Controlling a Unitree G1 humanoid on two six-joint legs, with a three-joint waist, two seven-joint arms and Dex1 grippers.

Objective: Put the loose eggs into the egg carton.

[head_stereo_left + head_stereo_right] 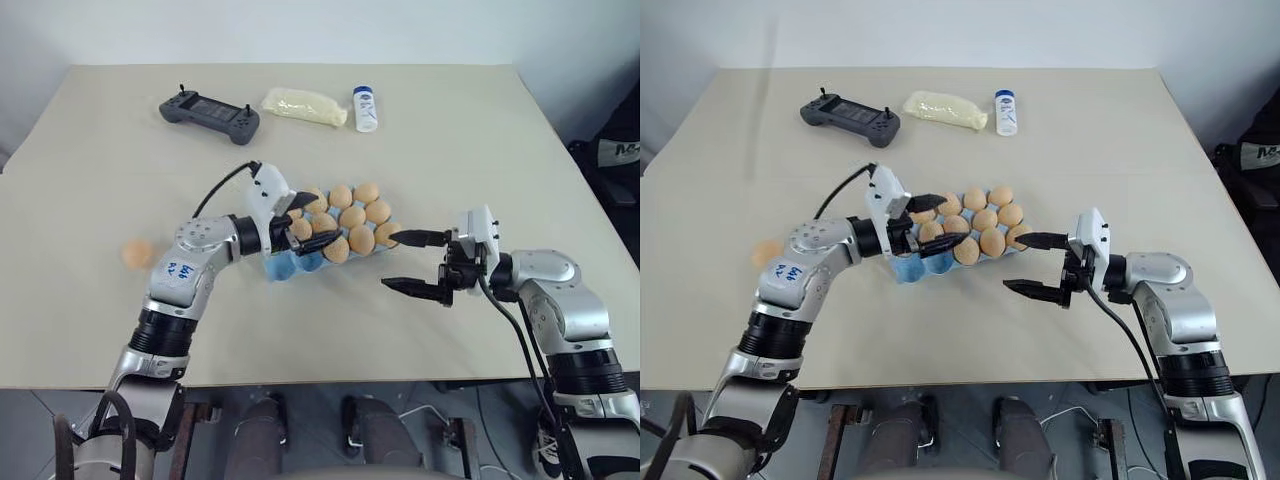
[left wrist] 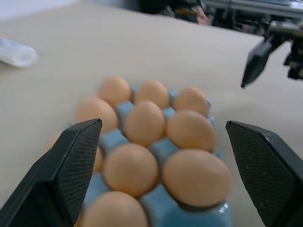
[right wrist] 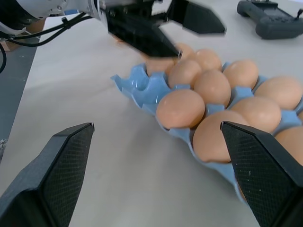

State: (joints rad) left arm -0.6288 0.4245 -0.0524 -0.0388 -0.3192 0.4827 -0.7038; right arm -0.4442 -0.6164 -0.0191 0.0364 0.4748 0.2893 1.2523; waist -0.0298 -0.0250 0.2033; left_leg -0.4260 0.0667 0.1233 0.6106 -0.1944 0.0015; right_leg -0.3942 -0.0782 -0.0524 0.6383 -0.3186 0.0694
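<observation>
The left end effector [image 1: 296, 226] hangs over the near-left end of the light blue egg carton [image 3: 142, 90], its two black fingers spread wide and empty. In its wrist view they stand apart on either side of the tan-orange eggs below, with nothing between them. That released pose directly above the cups suggests it has just set an egg down, not come to pick one up.

The right end effector [image 1: 413, 262] is also released and holds nothing. It points sideways toward the carton's right end from just beside it; one finger reaches close to the nearest egg, though contact cannot be confirmed. It seems placed to steady the tray or wait its turn.

The egg carton sits near the middle of the beige desk [image 1: 450, 140], between the two arms. Most of its round cups hold eggs [image 1: 352, 216]; a couple of cups at the left corner, seen in the right wrist view, look empty.

One loose egg [image 1: 138, 253] lies alone on the desk, well to the left of the carton, beyond the left elbow. It appears to be the job remaining, and the left arm is the closer one.

Along the far edge of the desk lie a dark grey game controller [image 1: 209, 115], a pale yellow packet [image 1: 303, 106] and a small white bottle with a blue cap [image 1: 365, 108], all well apart from the work.
</observation>
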